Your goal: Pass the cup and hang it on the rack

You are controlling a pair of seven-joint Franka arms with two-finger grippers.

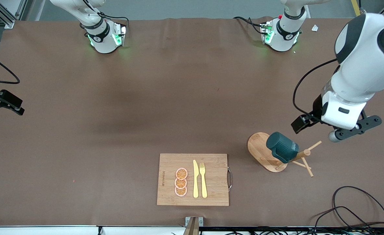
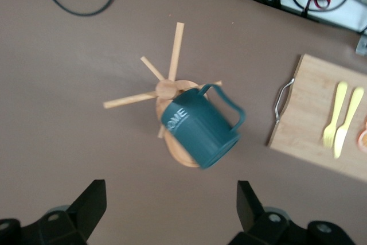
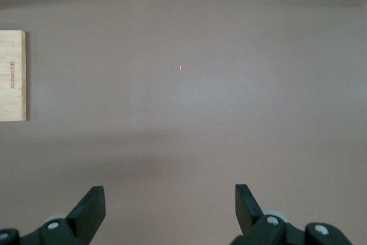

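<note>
The dark teal cup (image 1: 281, 147) hangs tilted on a peg of the wooden rack (image 1: 257, 145), toward the left arm's end of the table. In the left wrist view the cup (image 2: 198, 133) hangs by its handle from the rack (image 2: 166, 89), with thin pegs fanning out. My left gripper (image 1: 304, 122) is open and empty, up in the air beside the rack and clear of the cup; its fingers stand wide apart in the left wrist view (image 2: 171, 210). My right gripper (image 1: 7, 104) waits open and empty over bare table at the right arm's end, as its wrist view (image 3: 170, 210) shows.
A wooden cutting board (image 1: 211, 163) lies near the front camera, carrying orange slices (image 1: 181, 182), a yellow knife (image 1: 195, 179) and a fork (image 1: 203, 179). The board also shows in the left wrist view (image 2: 309, 124) and the right wrist view (image 3: 12, 76). A black cable (image 1: 358, 209) loops near the rack.
</note>
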